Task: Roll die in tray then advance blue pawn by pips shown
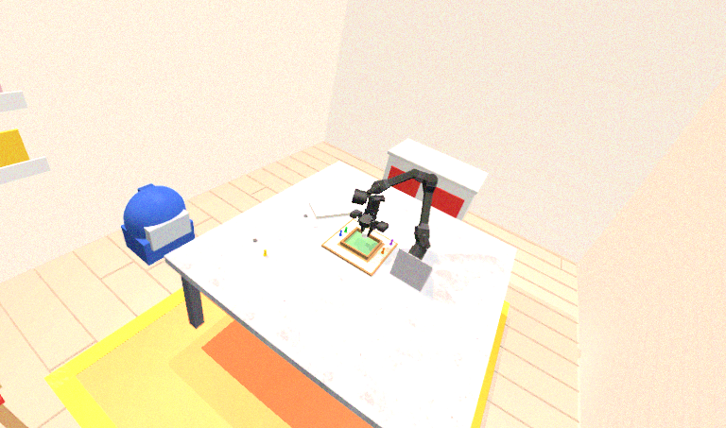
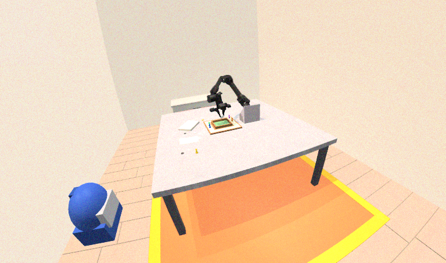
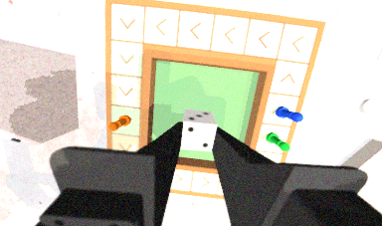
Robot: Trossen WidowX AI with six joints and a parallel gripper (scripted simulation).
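Note:
My gripper (image 1: 365, 233) (image 2: 222, 116) (image 3: 196, 127) is shut on the white die (image 3: 200, 136) and holds it above the green-floored tray (image 1: 345, 246) (image 2: 213, 126) (image 3: 213, 57). The die's face toward the wrist camera shows two pips and its upper face shows three in that view. The blue pawn (image 1: 340, 232) (image 2: 209, 125) (image 3: 289, 113) stands upright on the arrow-marked board (image 1: 371, 271) (image 2: 210, 133) (image 3: 109, 17), on the side column below an arrow square in the wrist view. The green pawn (image 1: 345, 230) (image 3: 278, 141) stands beside it. The fingers hide part of the board's near side.
An orange pawn (image 1: 383, 250) (image 2: 232, 119) (image 3: 119, 122) and a purple pawn (image 1: 391, 242) (image 2: 229, 116) stand on the board's opposite side. A grey block (image 1: 410, 269) (image 2: 251, 113) is near the arm base. A yellow pawn (image 1: 265, 252) (image 2: 196, 151) and a white slab (image 2: 189, 125) are off the board.

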